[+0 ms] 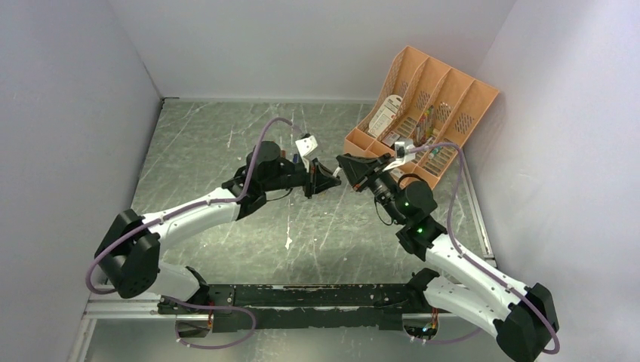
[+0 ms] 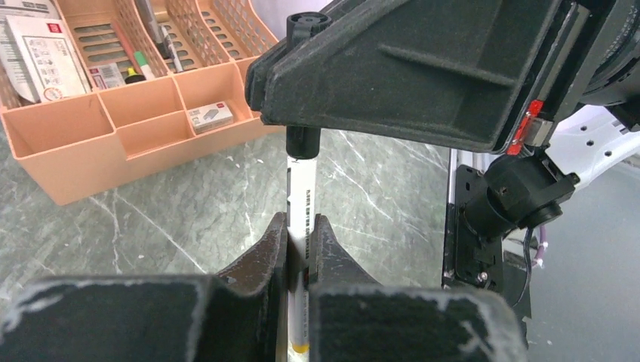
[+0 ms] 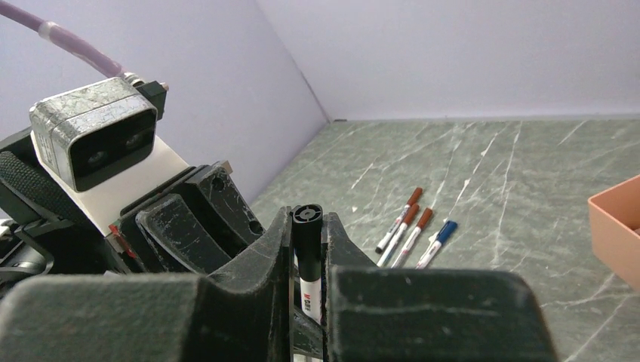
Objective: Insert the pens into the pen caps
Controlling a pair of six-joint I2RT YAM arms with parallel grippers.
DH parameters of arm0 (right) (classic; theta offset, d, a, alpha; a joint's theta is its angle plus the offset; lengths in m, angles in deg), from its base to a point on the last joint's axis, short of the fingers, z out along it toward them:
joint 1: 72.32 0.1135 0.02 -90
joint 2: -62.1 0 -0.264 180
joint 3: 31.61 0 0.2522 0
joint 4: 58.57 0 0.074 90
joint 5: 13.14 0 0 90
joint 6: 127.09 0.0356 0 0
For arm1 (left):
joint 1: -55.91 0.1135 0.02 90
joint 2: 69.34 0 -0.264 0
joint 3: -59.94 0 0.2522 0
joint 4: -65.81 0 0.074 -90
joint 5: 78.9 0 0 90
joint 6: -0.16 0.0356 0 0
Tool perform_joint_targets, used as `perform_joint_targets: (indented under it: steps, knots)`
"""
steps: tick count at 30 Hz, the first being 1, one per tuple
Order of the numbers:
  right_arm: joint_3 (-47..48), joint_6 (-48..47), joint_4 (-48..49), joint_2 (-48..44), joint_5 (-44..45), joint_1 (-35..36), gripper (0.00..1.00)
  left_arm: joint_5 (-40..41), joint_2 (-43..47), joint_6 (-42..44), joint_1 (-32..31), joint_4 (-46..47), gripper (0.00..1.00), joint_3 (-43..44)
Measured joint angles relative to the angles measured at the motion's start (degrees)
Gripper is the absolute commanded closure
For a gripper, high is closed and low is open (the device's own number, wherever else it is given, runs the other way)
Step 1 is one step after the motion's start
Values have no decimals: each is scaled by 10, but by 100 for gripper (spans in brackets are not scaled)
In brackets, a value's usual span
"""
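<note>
Arms of a two-armed robot meet above the middle of a green, white-veined stone bench, fingertip to fingertip. The left fingers are drawn narrow and clamp the barrel of a white pen with black print on it, gripping it from both sides. The pen runs straight from that grip to the right arm, where its end sits inside a black cap. The right fingers press against both sides of that cap, with no gap showing, so they hold the cap while the left fingers hold the barrel. Pen and cap hang in the air between the two arms, clear of the bench. How deeply the pen is seated in the cap cannot be told. From the right wrist view, the silver-grey camera on the left wrist looms close at the left. Farther out on the bench lie four capped pens, side by side and nearly parallel: three with red-brown caps and one with a blue cap. An orange organizer tray stands at the far right corner of the bench, against the wall, with packets and pens in its rear slots and a small white box in one front compartment.
</note>
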Motion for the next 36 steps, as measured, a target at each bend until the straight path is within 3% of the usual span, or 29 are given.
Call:
perform_joint_targets:
  steps: [15, 18, 19, 23, 27, 30, 36]
  knots:
    - [-79, 35, 118, 10, 62, -3, 98, -37, -67, 34, 0, -157, 93, 119]
    - [-76, 36, 99, -8, 68, -2, 66, -34, -68, 45, -1, -164, 93, 122]
    - [-73, 37, 87, -16, 70, -2, 61, -29, -68, 47, -1, -163, 93, 122]
    - [-45, 40, -15, -50, 59, 21, 56, 28, -56, 38, 2, -102, 93, 104]
    - [-9, 25, -99, -85, 70, 37, 56, 90, -50, 2, 60, -63, 93, 53]
    - [-4, 15, -132, -99, 87, 37, 56, 152, -85, -11, 98, -94, 93, 63]
    - [-26, 21, -169, -85, 88, 37, 57, 256, -231, -42, 135, -190, 93, 173]
